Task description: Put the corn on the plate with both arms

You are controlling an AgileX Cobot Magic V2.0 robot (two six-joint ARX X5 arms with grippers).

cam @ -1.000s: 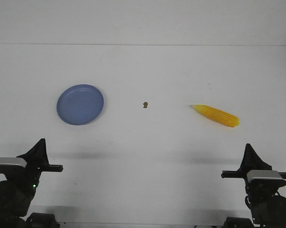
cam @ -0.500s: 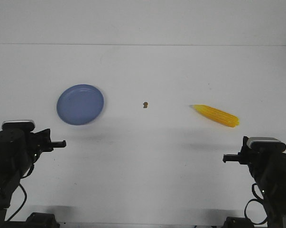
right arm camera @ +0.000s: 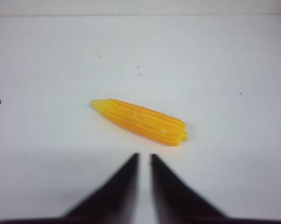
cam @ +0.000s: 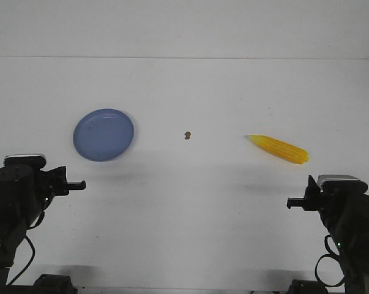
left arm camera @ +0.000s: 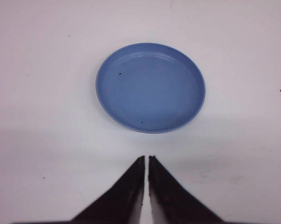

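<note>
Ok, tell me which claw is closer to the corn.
Right. The right claw sits just short of the corn, on the same side of the table. The left claw is far across the table, by the plate.

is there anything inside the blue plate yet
No corn in it. The plate holds only a couple of tiny dark specks on its blue surface. The corn lies on the bare table, far to the right. Whatever is beneath the plate is hidden.
</note>
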